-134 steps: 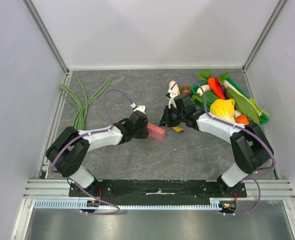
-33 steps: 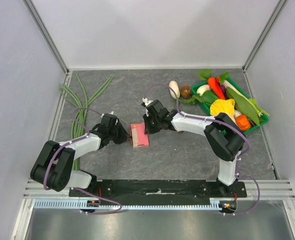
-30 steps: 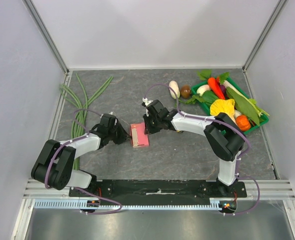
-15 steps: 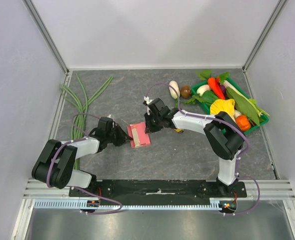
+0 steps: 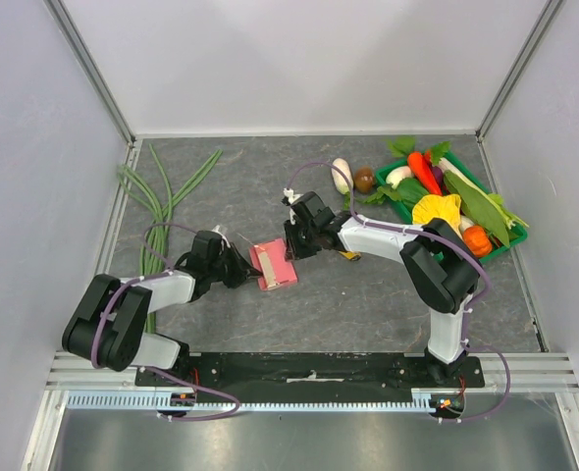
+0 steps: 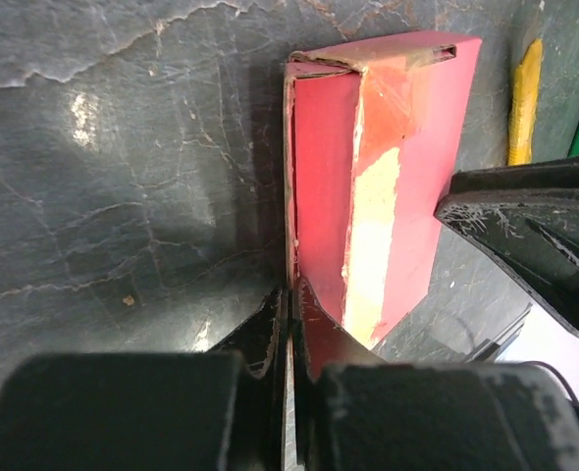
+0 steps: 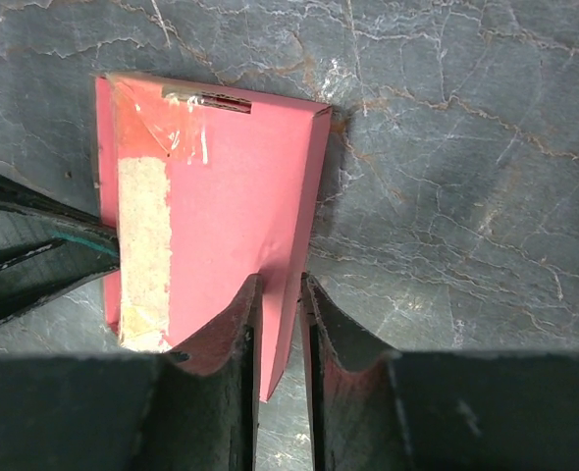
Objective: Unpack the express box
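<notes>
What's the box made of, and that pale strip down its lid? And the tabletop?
The express box: thin cardboard, matte pink-red, judging by its creased folded edges. The pale strip: probably bare torn paper where tape peeled off; rough, fibrous-looking. The tabletop: dark, stone-look veined surface with slight sheen; could be printed mat, can't tell.

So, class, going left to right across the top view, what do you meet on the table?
green beans → left end effector → express box → right end effector → green tray
</notes>
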Controlling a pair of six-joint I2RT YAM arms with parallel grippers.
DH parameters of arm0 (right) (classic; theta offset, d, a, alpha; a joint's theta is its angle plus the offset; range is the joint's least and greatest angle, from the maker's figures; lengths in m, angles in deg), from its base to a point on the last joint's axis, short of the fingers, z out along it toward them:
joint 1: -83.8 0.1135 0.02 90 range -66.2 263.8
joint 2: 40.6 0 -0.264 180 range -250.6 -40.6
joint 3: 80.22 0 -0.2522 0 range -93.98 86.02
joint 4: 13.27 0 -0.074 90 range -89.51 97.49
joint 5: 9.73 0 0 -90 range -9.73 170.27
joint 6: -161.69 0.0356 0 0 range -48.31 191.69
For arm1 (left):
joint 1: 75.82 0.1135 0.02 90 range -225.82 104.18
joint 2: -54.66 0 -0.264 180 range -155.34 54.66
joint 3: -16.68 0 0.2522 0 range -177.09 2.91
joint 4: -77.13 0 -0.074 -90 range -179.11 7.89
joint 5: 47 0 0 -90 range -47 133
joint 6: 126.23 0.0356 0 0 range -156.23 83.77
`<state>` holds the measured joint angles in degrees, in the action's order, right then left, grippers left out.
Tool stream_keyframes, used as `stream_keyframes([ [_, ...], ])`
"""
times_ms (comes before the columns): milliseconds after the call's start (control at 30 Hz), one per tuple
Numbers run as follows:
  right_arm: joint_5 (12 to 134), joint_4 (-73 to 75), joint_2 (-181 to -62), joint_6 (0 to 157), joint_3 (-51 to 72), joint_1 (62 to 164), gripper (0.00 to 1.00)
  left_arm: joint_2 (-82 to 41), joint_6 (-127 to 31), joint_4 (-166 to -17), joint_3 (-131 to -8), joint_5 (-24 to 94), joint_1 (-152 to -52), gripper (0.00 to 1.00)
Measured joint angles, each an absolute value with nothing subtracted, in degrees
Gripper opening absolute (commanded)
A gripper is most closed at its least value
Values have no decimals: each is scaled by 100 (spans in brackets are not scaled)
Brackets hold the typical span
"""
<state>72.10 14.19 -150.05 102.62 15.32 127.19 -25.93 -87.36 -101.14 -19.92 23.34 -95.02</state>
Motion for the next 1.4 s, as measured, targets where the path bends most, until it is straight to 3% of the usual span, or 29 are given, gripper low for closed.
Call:
stream_keyframes([
  [200,7501,1602,-14922,10199,1501,12733,39,-1949,-8468,-9629,-2000,2336,-9500,2],
  [333,7774,1838,-14714,10166,1493,12715,53,-1450,-8181,-9109,-2177,2332,-9491,2],
  [633,7910,1808,-13879,10096,1143,12770,67,-1297,-7790,-8261,-2940,2281,-9491,2],
  [1000,7481,1537,-13973,9943,1139,13139,69,-1330,-7720,-7706,-3410,2120,-9491,2],
  [1400,7652,1535,-14388,9928,1141,13159,54,-1474,-7547,-7347,-3679,2034,-9491,2],
])
